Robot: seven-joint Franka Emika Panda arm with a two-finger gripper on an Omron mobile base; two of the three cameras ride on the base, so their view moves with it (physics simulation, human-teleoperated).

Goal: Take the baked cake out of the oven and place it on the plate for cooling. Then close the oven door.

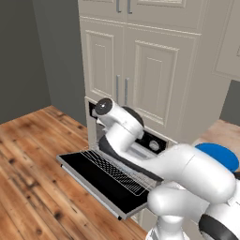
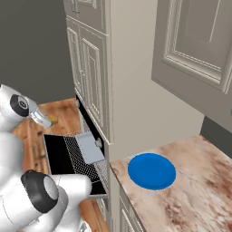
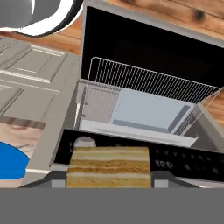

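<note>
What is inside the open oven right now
A wire rack pulled out over the lowered oven door, with a grey baking tray on it. The tray looks bare; the cake sits at the hand. The deeper cavity is hidden.

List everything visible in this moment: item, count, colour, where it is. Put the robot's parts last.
cake: 1, orange-tan with pale layers, held between the gripper's fingertips, above the oven's control strip in the hand view.
plate: 1, bright blue, on the counter, nothing on it.
counter: 1, mottled tan stone, right of the oven.
oven: 1, black front with silver trim, built into the cabinets.
oven door: 1, black glass, folded down open.
rack: 1, silver wire, pulled out over the door.
tray: 1, grey, on the rack.
cabinets: several, cream, panelled, above and beside the oven.
floor: wood planks, brown.
arm: 1, white with dark joints.
gripper: 1, dark tips, shut on the cake.
</note>
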